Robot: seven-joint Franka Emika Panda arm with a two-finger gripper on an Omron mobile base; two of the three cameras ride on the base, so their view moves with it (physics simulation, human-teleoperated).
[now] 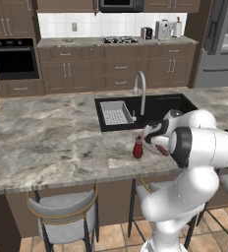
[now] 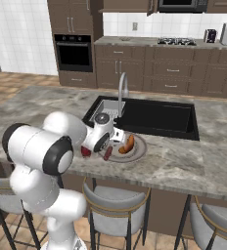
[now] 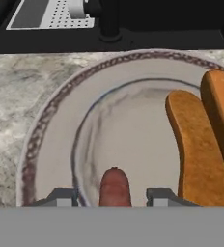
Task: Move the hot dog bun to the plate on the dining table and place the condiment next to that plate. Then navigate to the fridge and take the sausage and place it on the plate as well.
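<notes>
The hand (image 3: 114, 198) hangs low over the plate (image 3: 51, 140), fingers (image 3: 60, 197) parted a little with the sausage (image 3: 115, 189) end between them, seemingly just loosed or barely pinched; I cannot tell which. The bun (image 3: 201, 144) lies on the plate to the hand's right, and the red bottle (image 1: 137, 148) stands on the table (image 1: 47, 142) just beside the hand. To finish well, spread the fingers fully, then lift straight up, away from the bun.

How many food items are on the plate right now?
2: the bun lies on the plate's right side in the hand view; the sausage sits between the fingers, low centre.
</notes>
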